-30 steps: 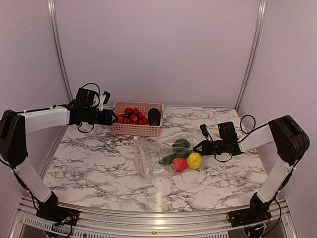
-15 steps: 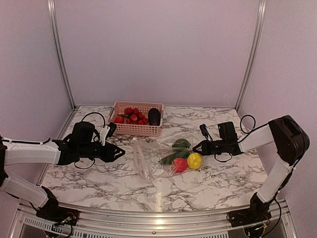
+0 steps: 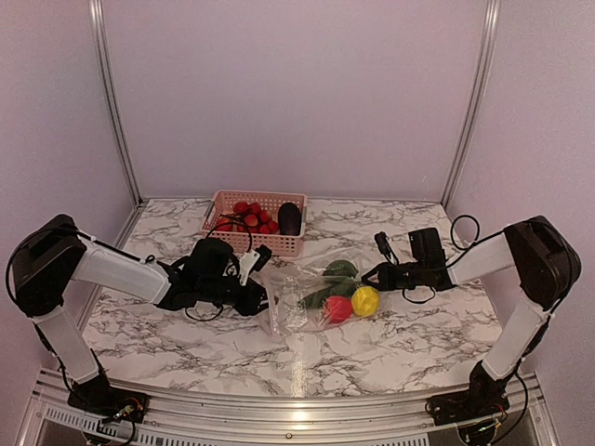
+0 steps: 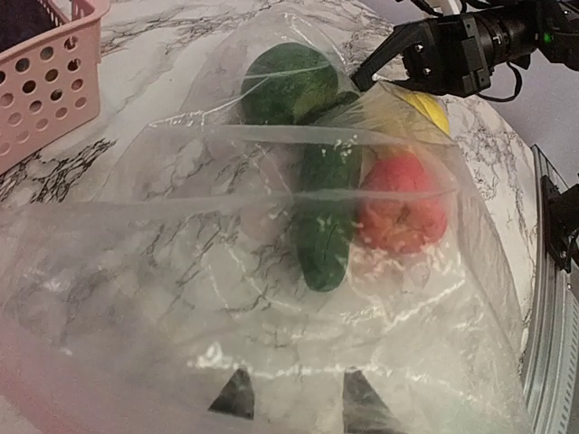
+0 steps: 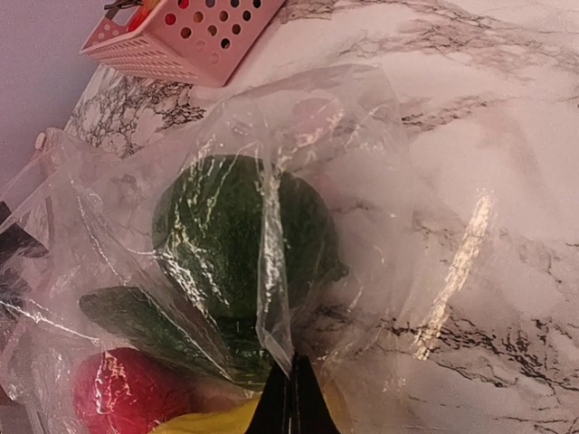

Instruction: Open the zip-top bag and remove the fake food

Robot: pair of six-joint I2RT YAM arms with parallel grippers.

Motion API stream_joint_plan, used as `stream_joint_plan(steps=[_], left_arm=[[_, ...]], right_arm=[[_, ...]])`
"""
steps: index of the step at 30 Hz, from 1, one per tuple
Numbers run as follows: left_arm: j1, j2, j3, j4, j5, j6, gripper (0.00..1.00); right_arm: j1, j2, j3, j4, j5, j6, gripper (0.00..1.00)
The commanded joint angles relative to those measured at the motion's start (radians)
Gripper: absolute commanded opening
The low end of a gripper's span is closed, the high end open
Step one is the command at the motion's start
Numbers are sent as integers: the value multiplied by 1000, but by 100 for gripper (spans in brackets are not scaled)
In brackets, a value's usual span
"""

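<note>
Centre of the overhead view: the bag (image 3: 302, 295) lies flat on the marble worktop (image 3: 418, 334), mouth to the left and closed end to the right. I have the right tool (image 5: 289, 398) clamped on a fold of film at the right end, pinning the bag so it cannot slide while the other arm works. The left tool (image 4: 298, 402) sits at the mouth with its two tips apart, gripping nothing. Its wrist view shows the tips at the bottom edge through clear film, and I cannot tell whether they are inside the mouth or under it. Four pieces of food (image 3: 337, 294) are in the bag, bunched toward the right end: a round green piece (image 4: 288, 83), a cucumber (image 4: 324, 226), a red piece (image 4: 403, 215) and a lemon (image 3: 365, 300). A red cluster (image 3: 246, 216) and an eggplant (image 3: 290, 218) lie in the pink basket (image 3: 256, 243), upper middle of the frame. I judge the emptying partly done, and the cucumber, pointing toward the mouth, looks the nearest pick.
</note>
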Motion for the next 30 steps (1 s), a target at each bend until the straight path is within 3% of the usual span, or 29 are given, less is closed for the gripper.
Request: stream_joint_plan(steps=[1,9,19,27,30], left_arm=[[-57,75,118,5,-26,78,34],[-77,220,242,31,0,136,46],[-93,347,370,-98,-4,185,54],[-118,410,464,-239,-56,261,53],[-135,434,509,-321,-118,291,40]], right_arm=[[8,23,34,-13,-16,-4,0],[9,40,44,-14,-22,-7,0],[10,47,43,-12,-16,-8,0],[10,45,44,-13,-13,-7,0],[9,39,45,-19,-6,-9,0]])
